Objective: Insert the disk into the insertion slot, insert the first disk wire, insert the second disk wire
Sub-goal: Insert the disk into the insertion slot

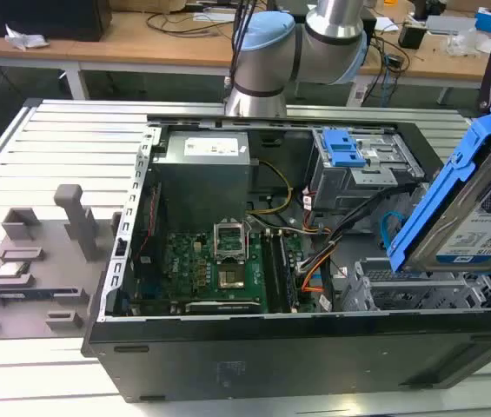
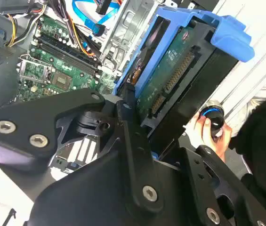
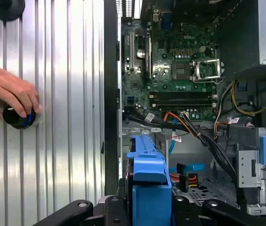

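Disk (image 1: 487, 228), clamped in gripper (image 3: 148, 208), tilted just above insertion slot (image 1: 419, 292), long axis slanting down toward it.

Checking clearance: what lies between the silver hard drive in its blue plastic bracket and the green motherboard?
In the exterior view, loose cables, black, orange and blue, cross between the hard drive and the motherboard.

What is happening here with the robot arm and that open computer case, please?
The robot arm's pincer grips a silver rectangular hard drive in a bright blue plastic bracket, holding it tilted above the silver perforated sheet-metal drive cage inside the open black computer case. The drive is not in yet. A person's hand rests on a round black knob.
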`<state>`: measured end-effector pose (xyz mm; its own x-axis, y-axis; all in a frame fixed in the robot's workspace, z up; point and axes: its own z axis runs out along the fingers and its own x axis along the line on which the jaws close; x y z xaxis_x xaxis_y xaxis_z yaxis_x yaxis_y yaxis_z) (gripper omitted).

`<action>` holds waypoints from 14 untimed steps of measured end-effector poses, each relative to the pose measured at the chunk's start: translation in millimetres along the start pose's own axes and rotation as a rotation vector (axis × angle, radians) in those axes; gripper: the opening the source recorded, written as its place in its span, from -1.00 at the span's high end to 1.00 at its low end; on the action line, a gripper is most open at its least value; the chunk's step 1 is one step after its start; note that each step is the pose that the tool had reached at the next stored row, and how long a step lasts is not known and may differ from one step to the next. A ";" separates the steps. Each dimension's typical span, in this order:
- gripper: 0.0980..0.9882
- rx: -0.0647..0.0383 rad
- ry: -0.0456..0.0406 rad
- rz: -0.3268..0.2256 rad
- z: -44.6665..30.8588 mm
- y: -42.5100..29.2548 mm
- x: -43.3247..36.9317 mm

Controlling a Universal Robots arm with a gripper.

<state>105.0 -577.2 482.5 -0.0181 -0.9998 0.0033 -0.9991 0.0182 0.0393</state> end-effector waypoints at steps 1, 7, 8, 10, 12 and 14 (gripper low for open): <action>0.41 0.000 -0.0051 0.000 2.5 -0.1 -0.1; 0.41 0.000 -0.0084 0.000 17.9 -0.6 -8.8; 0.41 0.000 -0.0082 0.000 19.7 -0.6 -9.6; 0.41 0.000 -0.0083 0.000 28.0 -1.0 -12.1; 0.41 0.000 -0.0083 -0.001 33.9 -1.5 -14.8; 0.41 0.000 -0.0078 -0.007 37.4 -2.3 -17.5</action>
<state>106.1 -559.9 445.0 -0.0110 -0.9999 -0.0048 -0.9992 0.0108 0.0394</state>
